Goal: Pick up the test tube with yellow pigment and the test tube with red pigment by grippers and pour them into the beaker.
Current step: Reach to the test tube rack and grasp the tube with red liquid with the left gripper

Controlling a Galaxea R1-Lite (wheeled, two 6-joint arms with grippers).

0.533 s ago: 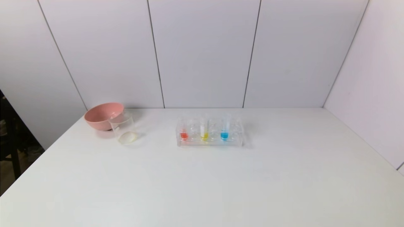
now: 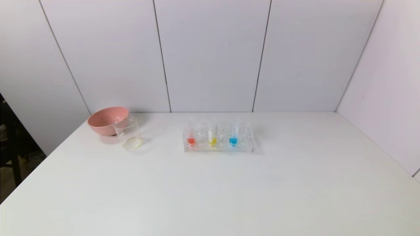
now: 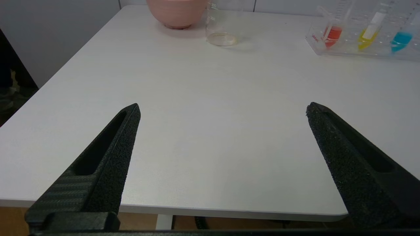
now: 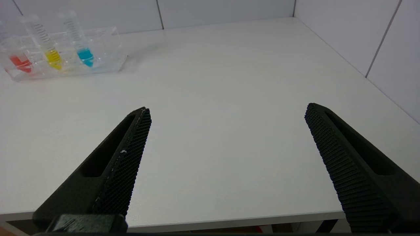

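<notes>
A clear rack (image 2: 218,147) at mid-table holds three upright tubes. The test tube with red pigment (image 2: 191,140) (image 3: 332,32) (image 4: 20,63) stands at its left end, and the test tube with yellow pigment (image 2: 212,141) (image 3: 367,35) (image 4: 52,58) is beside it. The beaker (image 2: 128,134) (image 3: 222,26) stands to the left of the rack, in front of a pink bowl. Both arms are out of the head view. My left gripper (image 3: 223,109) hangs open over the table's near edge, nothing between its fingers. My right gripper (image 4: 227,109) is open too, at the near edge, far from the rack.
A tube with blue liquid (image 2: 233,140) (image 4: 85,56) stands right of the yellow one. The pink bowl (image 2: 106,119) (image 3: 177,11) sits behind the beaker at the back left. White wall panels close off the back and right of the table (image 2: 210,190).
</notes>
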